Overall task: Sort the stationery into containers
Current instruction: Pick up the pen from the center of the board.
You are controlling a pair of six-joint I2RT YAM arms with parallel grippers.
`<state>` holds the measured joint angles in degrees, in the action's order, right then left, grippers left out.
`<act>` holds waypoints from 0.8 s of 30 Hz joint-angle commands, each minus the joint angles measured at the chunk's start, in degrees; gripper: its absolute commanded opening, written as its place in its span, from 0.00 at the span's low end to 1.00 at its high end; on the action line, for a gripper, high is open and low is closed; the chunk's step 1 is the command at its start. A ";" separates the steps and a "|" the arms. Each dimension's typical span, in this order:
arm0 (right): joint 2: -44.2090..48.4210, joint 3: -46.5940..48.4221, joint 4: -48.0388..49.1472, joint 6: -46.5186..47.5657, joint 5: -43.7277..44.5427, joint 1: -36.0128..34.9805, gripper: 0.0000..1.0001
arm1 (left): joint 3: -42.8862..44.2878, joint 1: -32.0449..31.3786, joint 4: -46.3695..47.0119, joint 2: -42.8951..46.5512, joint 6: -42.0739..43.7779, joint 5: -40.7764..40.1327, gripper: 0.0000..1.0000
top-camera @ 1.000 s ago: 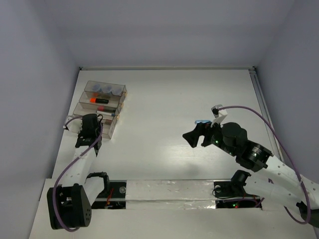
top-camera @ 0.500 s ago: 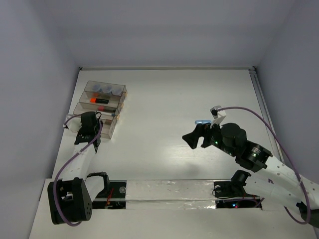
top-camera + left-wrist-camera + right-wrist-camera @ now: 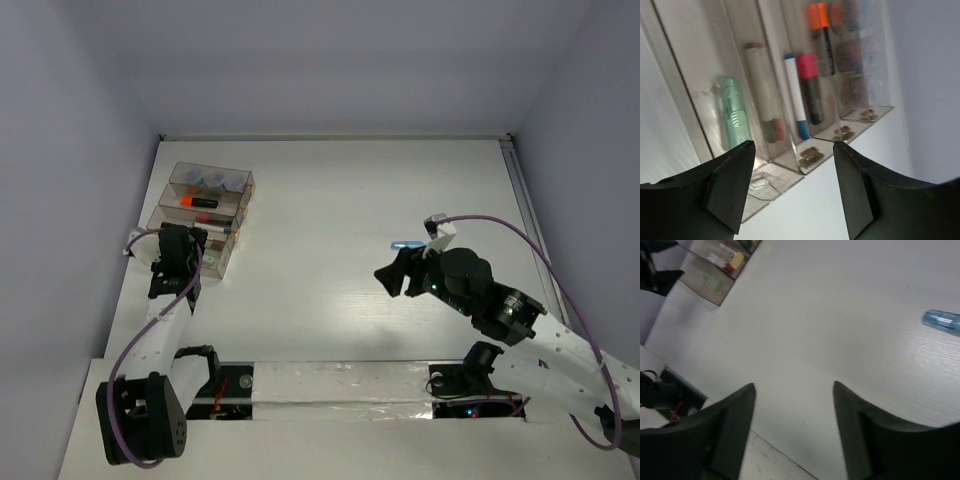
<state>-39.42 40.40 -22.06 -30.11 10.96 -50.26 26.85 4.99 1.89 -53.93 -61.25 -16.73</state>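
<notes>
– Looking from above, what is the biggest thing?
– It is the white table (image 3: 330,200). At its far left side stand the containers (image 3: 243,205), clear bins joined in stepped rows.
– And the arms?
– The left gripper (image 3: 792,170) is at the near end of the bins and points along them. Its jaws are apart and nothing is between them. The right gripper (image 3: 792,405) hangs over the bare right part of the table, with its jaws also apart and empty.
– Where is the stationery?
– Three round grey-blue pots (image 3: 212,179) sit in the farthest bin. An orange highlighter (image 3: 821,30) lies in the next bin and a pink highlighter (image 3: 810,85) one step nearer. The pale green marker (image 3: 735,112) is in the nearest bin. A light blue marker (image 3: 406,244) lies outside on the table, near the right gripper but not touching it.
– And the thin pens?
– A blue-capped pen (image 3: 796,95) lies beside the pink highlighter, but I cannot tell if a wall parts them. A white pen (image 3: 762,90) with a reddish end lies next to the green marker's bin
</notes>
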 commanded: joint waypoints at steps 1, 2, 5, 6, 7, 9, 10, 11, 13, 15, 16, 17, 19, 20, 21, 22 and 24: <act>-0.92 1.52 -2.28 0.40 8.17 0.77 0.61 | 0.13 -0.68 6.10 5.23 3.85 2.49 0.62; -1.62 1.52 -3.15 0.23 9.59 0.78 0.51 | 0.65 -1.64 6.37 7.50 4.91 2.58 0.62; -5.39 1.52 -3.16 -0.83 11.80 3.49 0.11 | 2.24 -8.58 8.30 10.76 9.91 2.49 0.62; -6.54 1.52 -2.55 -1.35 11.54 4.46 0.08 | 2.59 -10.86 8.65 11.13 10.97 2.32 0.62; -9.07 1.35 -1.94 -1.70 11.28 5.60 0.07 | 3.20 -13.23 9.44 11.39 12.81 2.06 0.62; -12.07 1.35 -0.45 -2.49 10.05 9.80 0.07 | 3.56 -20.88 10.50 11.22 14.66 1.88 0.62; -13.39 1.08 0.26 -2.76 9.44 11.57 0.07 | 3.73 -23.34 12.16 10.96 15.54 2.05 0.62; -15.93 0.56 1.57 -2.85 7.25 13.50 0.13 | 3.82 -28.06 13.04 10.52 17.38 2.23 0.62; -18.05 -0.06 3.33 -3.38 6.09 18.52 0.27 | 3.56 -32.66 15.76 9.20 18.97 3.19 0.62; -21.73 0.46 5.27 -2.25 5.12 20.72 0.50 | 3.30 -38.62 18.57 7.36 21.96 4.50 0.62; -23.49 1.60 5.02 -1.37 5.21 20.73 0.51 | 2.86 -40.31 19.46 6.83 22.66 4.86 0.63; -25.25 3.00 5.27 0.04 5.12 20.73 0.51 | 2.68 -41.63 20.25 5.78 23.37 5.48 0.63; -31.05 7.30 5.37 7.15 1.10 20.73 0.54 | 2.51 -44.01 21.31 4.98 25.65 8.55 0.63; -33.77 9.93 0.84 8.39 0.91 20.73 0.57 | 2.50 -44.02 21.40 4.98 26.27 9.69 0.63; -39.28 14.92 -1.03 11.71 0.29 20.73 0.58 | 2.50 -44.02 21.49 5.24 28.01 12.83 0.63; -41.77 16.97 -2.44 13.39 -0.15 20.73 0.58 | 2.94 -44.02 20.79 5.59 29.16 14.08 0.63; -45.64 19.88 -3.86 19.34 -1.03 21.25 0.60 | 4.17 -44.02 18.25 7.51 31.10 15.84 0.64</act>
<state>-81.30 54.19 -23.75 -21.65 12.69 -29.32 28.53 -38.94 18.20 -49.01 -35.75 -5.93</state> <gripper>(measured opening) 0.592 0.633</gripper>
